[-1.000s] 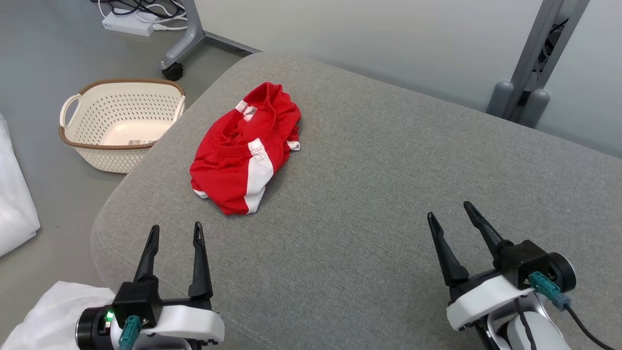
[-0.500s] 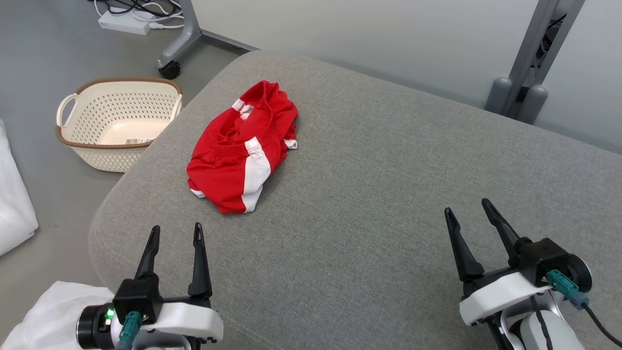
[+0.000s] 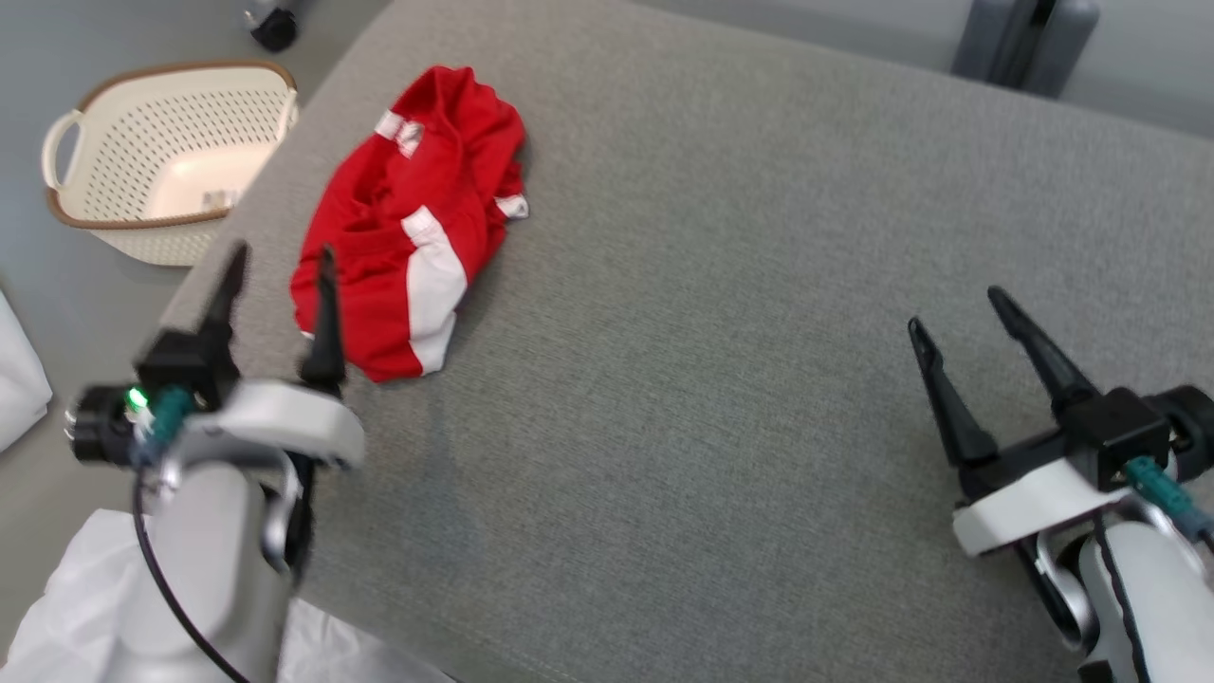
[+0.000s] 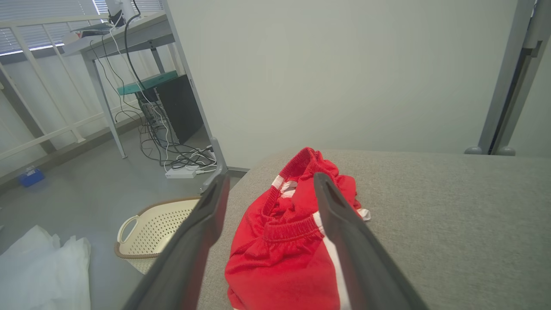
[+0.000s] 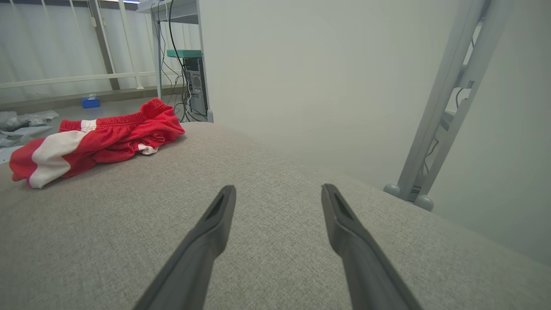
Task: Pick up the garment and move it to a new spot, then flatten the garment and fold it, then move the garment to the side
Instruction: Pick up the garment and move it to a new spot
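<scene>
Currently the red-and-white garment (image 3: 403, 218) lies bunched in a heap on the grey cushion (image 3: 711, 285), at its far left part, close to the cushion's rounded left edge. Beyond that edge, down on the floor, stands a cream perforated basket (image 3: 142, 249), just beside the cushion's corner. The left gripper (image 3: 285, 251) hangs over the left edge at the heap's near-left side, its two fingers spread wide and gripping nothing. In the head view its inner finger crosses the cloth's near edge, and whether it touches cannot be told. From the left wrist view the heap sits straight ahead, framed between the two fingers. The right gripper (image 3: 955, 308) is well apart from the garment, over the cushion's right part, its jaws likewise wide apart and empty. Between the two grippers and to the right of the heap the cushion is open grey fabric, a broad flat stretch running to the far edge, where a grey post base (image 3: 1024, 38) stands behind it. White sheeting (image 3: 57, 626) lies on the floor by the near left corner.
</scene>
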`<state>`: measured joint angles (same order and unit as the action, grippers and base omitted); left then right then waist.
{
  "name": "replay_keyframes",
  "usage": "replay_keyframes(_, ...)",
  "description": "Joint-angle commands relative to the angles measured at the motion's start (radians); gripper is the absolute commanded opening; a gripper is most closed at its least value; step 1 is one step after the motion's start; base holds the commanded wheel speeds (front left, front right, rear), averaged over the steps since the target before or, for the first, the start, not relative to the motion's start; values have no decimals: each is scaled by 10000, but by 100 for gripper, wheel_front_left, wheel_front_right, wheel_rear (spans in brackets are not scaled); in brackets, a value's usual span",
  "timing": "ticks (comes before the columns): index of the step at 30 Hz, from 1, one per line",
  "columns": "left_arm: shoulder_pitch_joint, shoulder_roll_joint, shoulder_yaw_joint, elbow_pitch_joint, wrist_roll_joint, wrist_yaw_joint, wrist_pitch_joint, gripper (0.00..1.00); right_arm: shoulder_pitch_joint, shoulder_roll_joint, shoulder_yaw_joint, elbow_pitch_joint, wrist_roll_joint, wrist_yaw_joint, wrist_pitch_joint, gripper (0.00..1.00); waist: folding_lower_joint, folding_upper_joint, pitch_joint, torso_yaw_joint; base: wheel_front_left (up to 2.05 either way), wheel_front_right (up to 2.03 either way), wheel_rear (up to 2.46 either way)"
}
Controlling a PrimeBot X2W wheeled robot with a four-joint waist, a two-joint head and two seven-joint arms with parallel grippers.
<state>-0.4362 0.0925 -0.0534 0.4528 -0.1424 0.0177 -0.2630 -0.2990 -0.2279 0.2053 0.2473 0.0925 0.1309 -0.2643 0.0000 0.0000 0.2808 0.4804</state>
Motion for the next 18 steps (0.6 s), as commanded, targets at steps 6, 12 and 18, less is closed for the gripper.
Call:
replay_keyframes(6,-2461,627,384,2253,-569,-773,498,100,-740,-513,344,-212,-47,0,-16,100,0,0,1323,-796,0,0,0)
replay_keyframes(12,-4282,1261,291,4310,-832,-1161,1976,100,-1182,-598,577,-242,42,0,-16,100,0,0,1853,-1300,0,0,0)
replay_keyframes(18,-5288,1483,33,5605,-1061,-1382,2899,100,-1365,-608,602,-135,83,0,-16,100,0,0,2167,-1727,0,0,0)
